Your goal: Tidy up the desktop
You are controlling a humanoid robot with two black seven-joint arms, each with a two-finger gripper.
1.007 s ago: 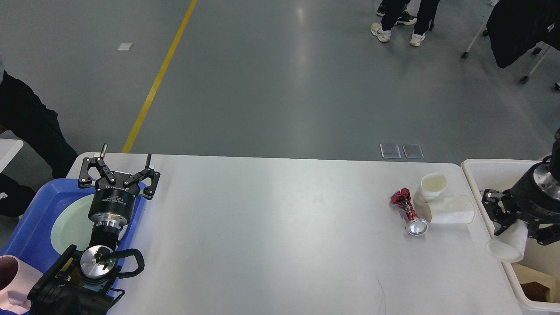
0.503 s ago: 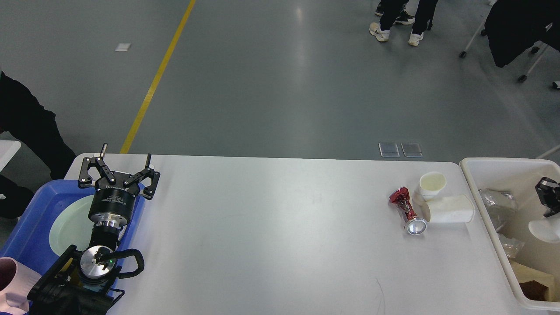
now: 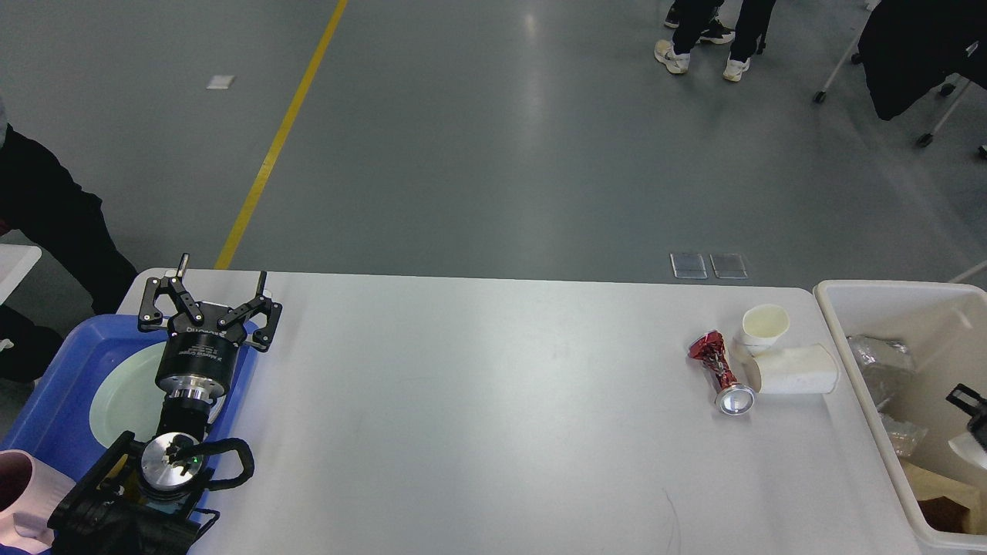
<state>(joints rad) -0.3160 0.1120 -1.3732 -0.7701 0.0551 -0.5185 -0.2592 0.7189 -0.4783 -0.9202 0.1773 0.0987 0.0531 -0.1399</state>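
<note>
Presently the large smooth white rectangular desktop (image 3: pixel 478 416) spans nearly the whole width of the head view, lying directly beneath and to the right of the left pincer (image 3: pixel 210 302). That pincer hovers over the desktop's far-left corner with its fingers spread wide and nothing between them.

Well apart from it, toward the desktop's far right, three items of rubbish remain: a crushed red metal drink can (image 3: pixel 719 370) lying on its side, a white paper cup (image 3: pixel 763 326) standing upright just behind it, and a second white paper cup (image 3: pixel 794 370) lying tipped over, touching or nearly touching the can's silver end.

Judged on appearance, all three are light. The can is stiff but dented, smooth and liable to roll; it is best taken across its pinched waist. The cups are thin and will crush under a firm squeeze; a grip on the wall near the rim looks soundest.

Beside the left pincer, a blue plastic tray (image 3: pixel 62 362) overlaps the desktop's left edge and holds a pale green round plate (image 3: pixel 123 397). Off the right edge stands a cream-white rectangular bin (image 3: pixel 871 297) containing crumpled wrappers.

Only a dark fragment of the right pincer (image 3: pixel 970 405) shows at the frame's right border, over the bin; its opening cannot be told. A pale object beneath it is cut off and unidentifiable.
</note>
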